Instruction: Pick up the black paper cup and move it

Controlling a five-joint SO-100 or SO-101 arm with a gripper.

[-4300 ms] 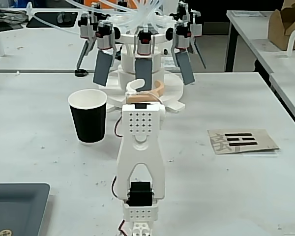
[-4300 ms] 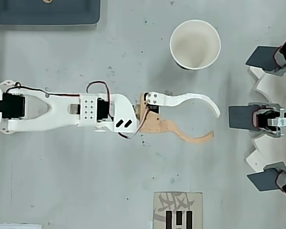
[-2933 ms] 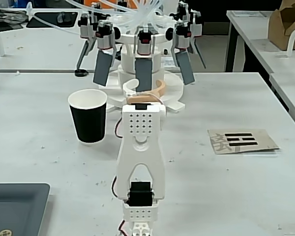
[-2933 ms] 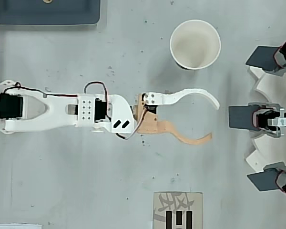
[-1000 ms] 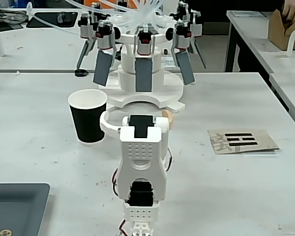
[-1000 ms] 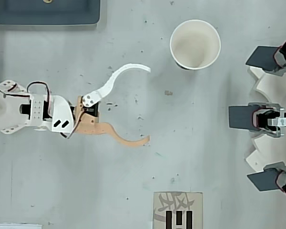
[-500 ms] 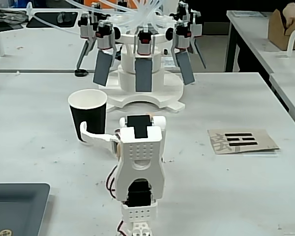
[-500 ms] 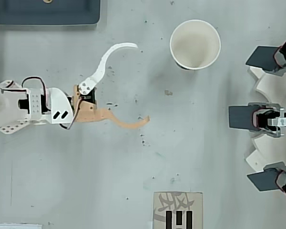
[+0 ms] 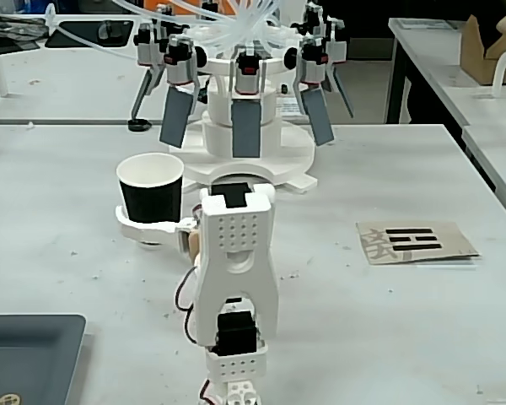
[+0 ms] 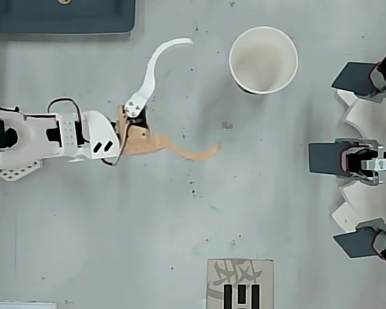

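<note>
The fingers (image 10: 172,46) are spread wide, empty, with the black paper cup (image 10: 263,60) just beyond their tips. The approach is judged underway; they must be advanced around the cup, then closed.

A: From where did the fixed view look?

B: From above and behind the arm's base, facing along the counter (image 9: 405,337) toward the paddle rig (image 9: 244,110) at the far side.

A: And the overhead view?

B: Straight down, with the arm (image 10: 51,138) entering from the left edge. Both views shared the black paper cup (image 9: 151,202) (image 10: 264,59), the arm and the printed card (image 9: 415,241) (image 10: 239,283).
</note>
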